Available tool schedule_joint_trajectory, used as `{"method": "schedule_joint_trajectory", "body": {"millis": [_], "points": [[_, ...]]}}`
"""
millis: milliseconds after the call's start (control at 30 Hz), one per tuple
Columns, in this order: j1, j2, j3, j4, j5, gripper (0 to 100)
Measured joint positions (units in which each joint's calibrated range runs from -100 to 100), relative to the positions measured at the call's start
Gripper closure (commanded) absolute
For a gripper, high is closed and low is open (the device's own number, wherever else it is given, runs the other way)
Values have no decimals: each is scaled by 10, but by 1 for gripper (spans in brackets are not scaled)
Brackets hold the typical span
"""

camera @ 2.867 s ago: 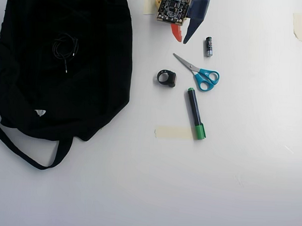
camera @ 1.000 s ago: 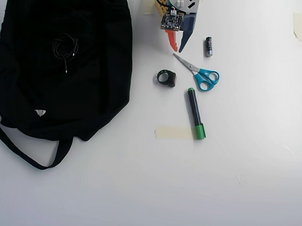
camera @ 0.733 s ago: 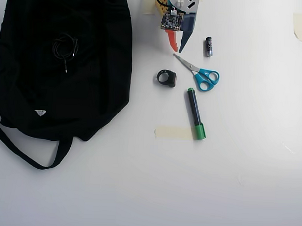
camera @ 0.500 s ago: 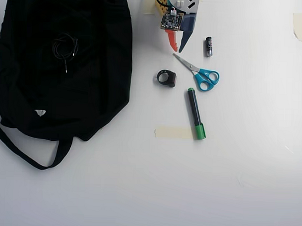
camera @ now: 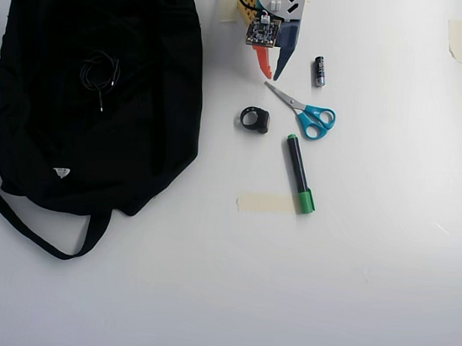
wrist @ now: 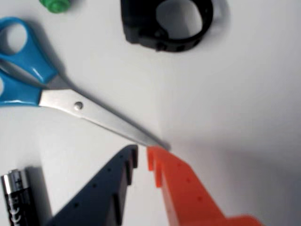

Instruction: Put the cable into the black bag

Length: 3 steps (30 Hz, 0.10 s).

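Note:
The black bag (camera: 103,138) lies flat at the left of the overhead view. A thin black coiled cable (camera: 98,71) lies on the bag's upper part; I cannot tell whether it is on the fabric or inside an opening. My gripper (camera: 272,74) is at the top centre, well to the right of the bag and apart from the cable. In the wrist view the gripper (wrist: 142,154) has a dark blue finger and an orange finger, tips nearly touching, with nothing between them. The bag and cable are out of the wrist view.
Blue-handled scissors (camera: 305,113) lie just below the gripper, their blade tip near the fingertips (wrist: 108,120). A black watch-like band (camera: 255,119) (wrist: 164,23), a battery (camera: 319,71) (wrist: 16,197), a green marker (camera: 298,171) and a tape strip (camera: 266,203) lie on the white table.

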<state>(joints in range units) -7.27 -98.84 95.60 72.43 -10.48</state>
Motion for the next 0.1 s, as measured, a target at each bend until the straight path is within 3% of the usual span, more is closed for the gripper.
{"method": "schedule_joint_trajectory", "body": {"millis": [100], "points": [[0,0,0,0,0,98]]}}
